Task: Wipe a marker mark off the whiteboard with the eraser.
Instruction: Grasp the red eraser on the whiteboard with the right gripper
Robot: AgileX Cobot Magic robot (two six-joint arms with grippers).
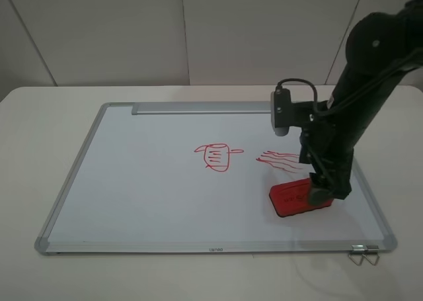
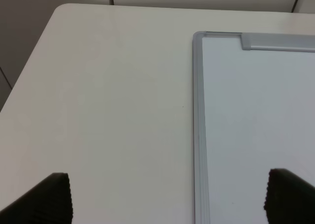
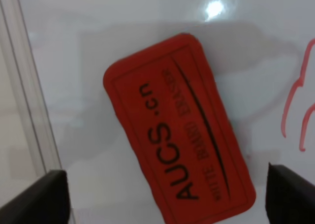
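Observation:
The red eraser (image 1: pixel 291 197) with dark lettering lies flat on the whiteboard (image 1: pixel 132 182), near its front right. My right gripper (image 1: pixel 320 195) hangs just over it and is open. In the right wrist view the eraser (image 3: pixel 177 125) sits between the two spread fingertips (image 3: pixel 34 199), and neither touches it. The marker mark (image 1: pixel 217 157), a small red pot-like outline, is at the board's middle, to the left of the eraser. My left gripper (image 2: pixel 165 199) is open and holds nothing, over the table beside the board's frame (image 2: pixel 198 125).
A cluster of red wavy lines (image 1: pixel 281 159) lies between the mark and the eraser, and its strokes (image 3: pixel 295 106) show in the right wrist view. A grey tray strip (image 1: pixel 198 108) runs along the far edge. A metal clip (image 1: pixel 363 253) sits at the front right corner.

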